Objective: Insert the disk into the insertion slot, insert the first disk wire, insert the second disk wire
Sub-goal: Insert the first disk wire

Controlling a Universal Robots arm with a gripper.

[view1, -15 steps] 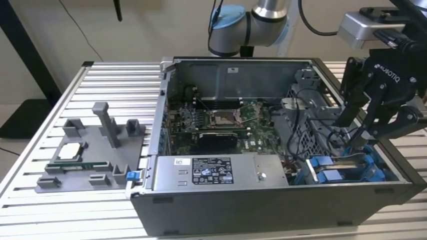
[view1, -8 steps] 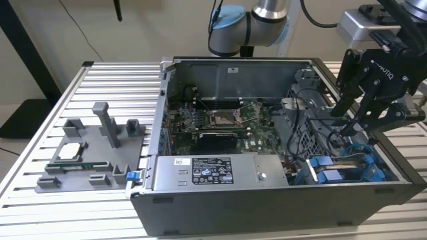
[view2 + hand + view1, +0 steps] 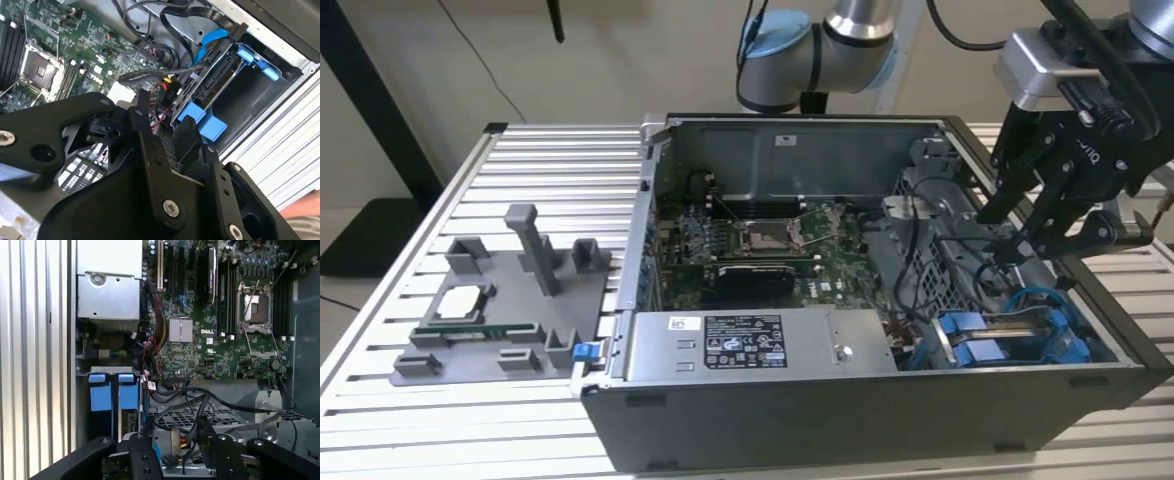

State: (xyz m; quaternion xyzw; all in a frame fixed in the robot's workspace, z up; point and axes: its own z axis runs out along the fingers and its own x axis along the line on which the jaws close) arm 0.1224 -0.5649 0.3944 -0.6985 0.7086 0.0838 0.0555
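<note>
The disk (image 3: 218, 82) lies in its bright blue carrier (image 3: 207, 122) inside the insertion slot (image 3: 994, 345), at the case's front corner on the exterior view's right. The carrier's blue tabs (image 3: 114, 391) also show in the first wrist view. A blue wire (image 3: 209, 42) curves over the bay, and black wires (image 3: 200, 400) run across the perforated metal beside it. My gripper (image 3: 1017, 240) hangs just above those wires, a little inward of the bay. In both wrist views its fingers (image 3: 146, 440) stand apart with loose wires and a yellow-and-black connector (image 3: 170, 458) seen between them; it grips nothing.
The grey power supply box (image 3: 761, 345) with a printed label sits along the case's front wall. The motherboard (image 3: 747, 240) fills the middle. On the slatted table (image 3: 534, 170), a grey fixture (image 3: 494, 300) with small parts stands at the exterior view's left.
</note>
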